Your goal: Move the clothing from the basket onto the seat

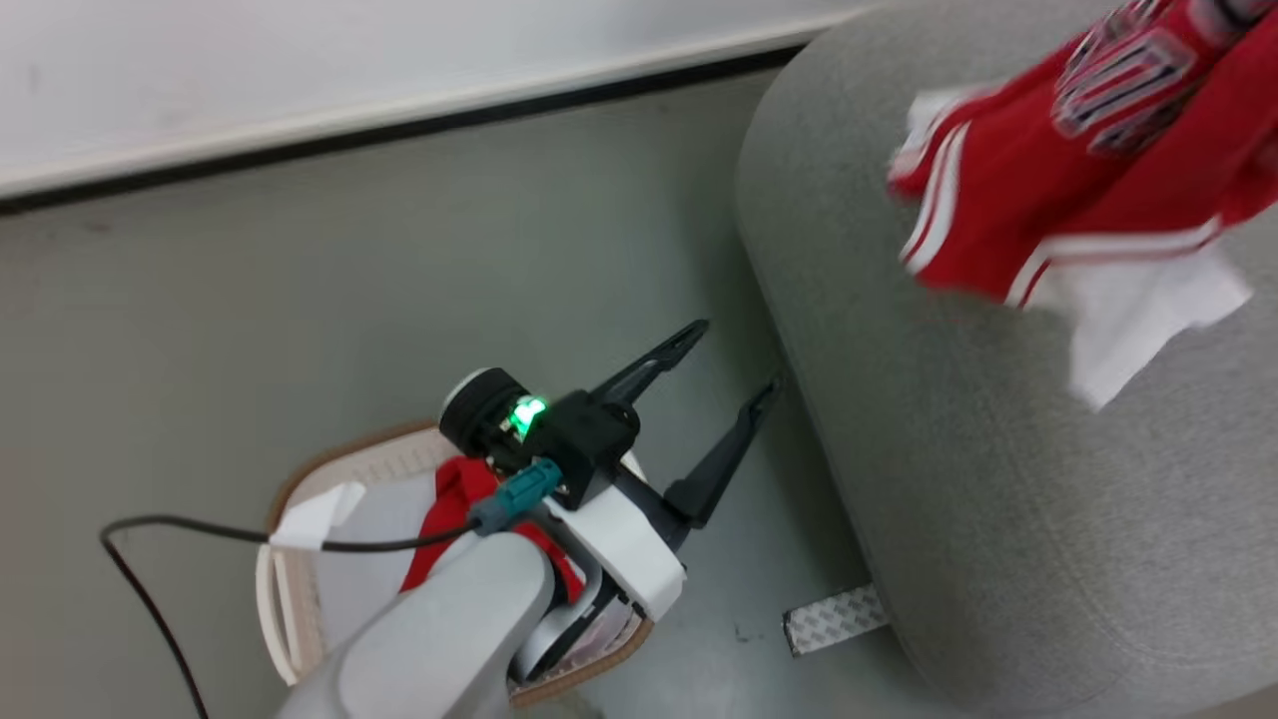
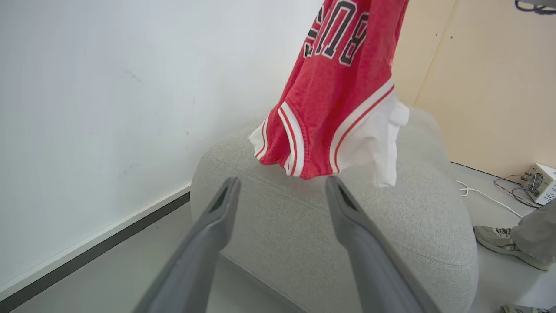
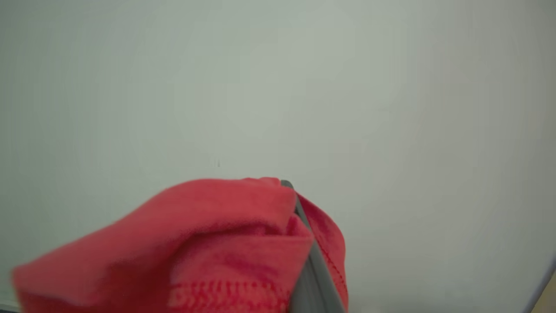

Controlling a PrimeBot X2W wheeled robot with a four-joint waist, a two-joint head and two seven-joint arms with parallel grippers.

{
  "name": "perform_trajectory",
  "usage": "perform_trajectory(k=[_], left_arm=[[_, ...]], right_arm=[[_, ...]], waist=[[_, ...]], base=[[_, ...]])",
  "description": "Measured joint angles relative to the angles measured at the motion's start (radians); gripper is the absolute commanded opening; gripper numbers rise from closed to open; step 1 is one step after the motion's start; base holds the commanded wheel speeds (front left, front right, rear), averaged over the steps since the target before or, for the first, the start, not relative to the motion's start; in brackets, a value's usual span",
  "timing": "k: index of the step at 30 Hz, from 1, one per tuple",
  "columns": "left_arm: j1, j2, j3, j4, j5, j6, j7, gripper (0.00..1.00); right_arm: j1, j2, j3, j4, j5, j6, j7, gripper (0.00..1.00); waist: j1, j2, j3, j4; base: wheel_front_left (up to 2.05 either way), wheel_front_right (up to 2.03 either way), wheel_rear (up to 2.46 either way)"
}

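Two red garments (image 1: 1038,200) (image 1: 451,497), one cream basket (image 1: 272,589), one grey sofa (image 1: 998,479), one patterned floor strip (image 1: 835,617)

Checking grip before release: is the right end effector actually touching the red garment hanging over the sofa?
Touching. The right wrist view shows the red garment pinched in the right end effector, fabric pressed against its finger with no gap.

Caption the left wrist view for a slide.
Open left end effector faces the grey sofa while a red garment hangs above it.

White wall (image 1: 300,80), grey floor (image 1: 399,280) (dark baseboard (image 1: 399,127))
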Motion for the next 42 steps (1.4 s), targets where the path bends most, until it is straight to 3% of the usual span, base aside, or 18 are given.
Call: perform_trajectory(k=[5,11,19,26,31,32,33,34,35,42], left_arm=[[-0.022,0.022,0.008,-0.023,0.007,0.004,0.013,1.0],[-0.059,0.037,0.01,-0.054,0.017,0.004,0.029,1.0],[-0.087,0.041,0.012,-0.077,0.021,0.013,0.036,1.0],[-0.097,0.047,0.019,-0.084,0.021,0.022,0.036,1.0],[-0.097,0.05,0.032,-0.083,0.015,0.032,0.026,1.0],[-0.097,0.052,0.032,-0.081,0.015,0.035,0.025,1.0],[-0.096,0.053,0.032,-0.078,0.014,0.037,0.023,1.0],[-0.094,0.054,0.031,-0.074,0.013,0.039,0.021,1.0],[-0.089,0.053,0.03,-0.07,0.01,0.039,0.02,1.0],[-0.058,0.05,0.029,-0.023,-0.002,0.045,-0.002,1.0]], right_arm=[[-0.17,-0.106,-0.035,0.09,0.048,0.0,0.064,0.0],[-0.32,-0.164,-0.059,0.255,0.052,0.0,0.079,0.0],[-0.33,-0.104,0.036,0.488,0.043,0.0,0.109,0.0],[-0.317,-0.047,0.094,0.686,0.081,0.0,0.249,0.0],[-0.317,-0.04,0.135,0.734,0.115,0.0,0.348,0.02],[-0.318,-0.04,0.14,0.739,0.123,0.0,0.362,0.17],[-0.318,-0.039,0.145,0.741,0.131,0.0,0.373,0.38],[-0.318,-0.038,0.152,0.742,0.137,0.0,0.381,0.49],[-0.319,-0.038,0.158,0.742,0.14,0.0,0.389,1.0],[-0.296,-0.039,0.208,0.736,0.182,0.0,0.458,1.0]], waist=[[0.0001,0.0,0.091,0.034],[0.0001,0.0,0.195,0.071],[0.0001,0.0,0.306,0.123],[0.0,0.0,0.357,0.157],[0.0,0.0,0.348,0.163],[0.0,-0.0001,0.344,0.162],[0.0,0.0,0.339,0.162],[0.0,0.0,0.332,0.16],[-0.0001,0.0,0.325,0.158],[-0.0001,0.0,0.248,0.144]], base=[[0.0,0.0,0.0],[0.0,0.0,0.0],[0.0,0.0,0.0],[0.0,0.0,0.0],[0.0,0.0,0.0],[0.0,0.0,0.0],[0.0,0.0,0.0],[0.0,0.0,0.0],[0.0,0.0,0.0],[0.0,0.0,0.0]])
